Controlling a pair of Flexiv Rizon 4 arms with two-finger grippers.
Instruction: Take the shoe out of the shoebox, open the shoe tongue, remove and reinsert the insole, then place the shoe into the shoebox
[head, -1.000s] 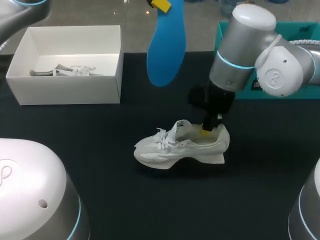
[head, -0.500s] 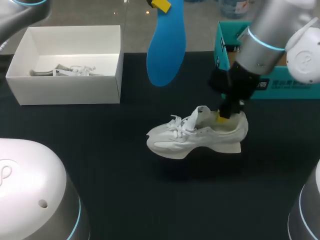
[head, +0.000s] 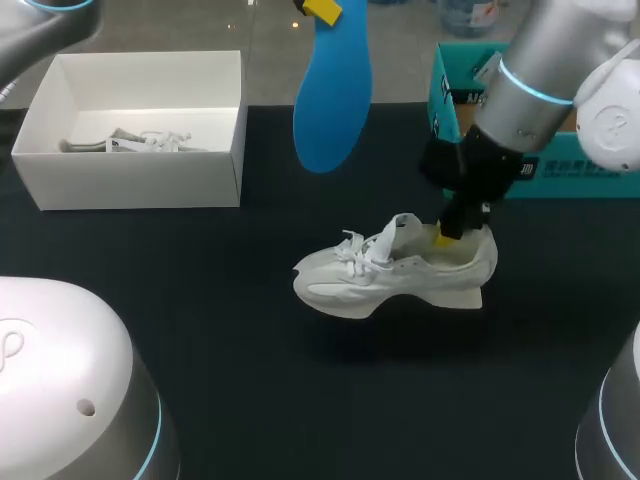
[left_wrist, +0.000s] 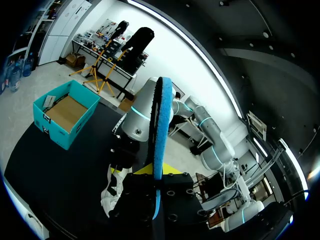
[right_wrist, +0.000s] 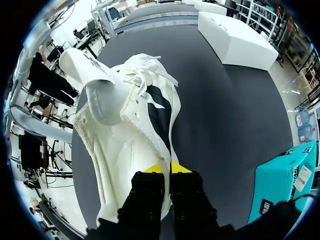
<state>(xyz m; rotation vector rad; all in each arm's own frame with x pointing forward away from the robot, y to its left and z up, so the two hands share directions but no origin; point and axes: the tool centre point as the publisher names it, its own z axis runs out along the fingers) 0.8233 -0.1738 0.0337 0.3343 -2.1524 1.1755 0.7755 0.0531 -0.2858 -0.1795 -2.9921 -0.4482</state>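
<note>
Robotics lab, black table (head: 150, 300), grey left arm (head: 45, 25) and right arm (head: 540, 75) with blue-lit joint rings

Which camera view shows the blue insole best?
The head view: the flat blue insole hangs there with its broad face showing. The left wrist view shows it only edge-on, a thin strip rising from the left gripper. The right wrist view does not show it.

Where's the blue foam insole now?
Head view: the blue insole hangs from the left gripper over the table's far middle, between white shoebox and teal box, beyond the white shoe.
</note>
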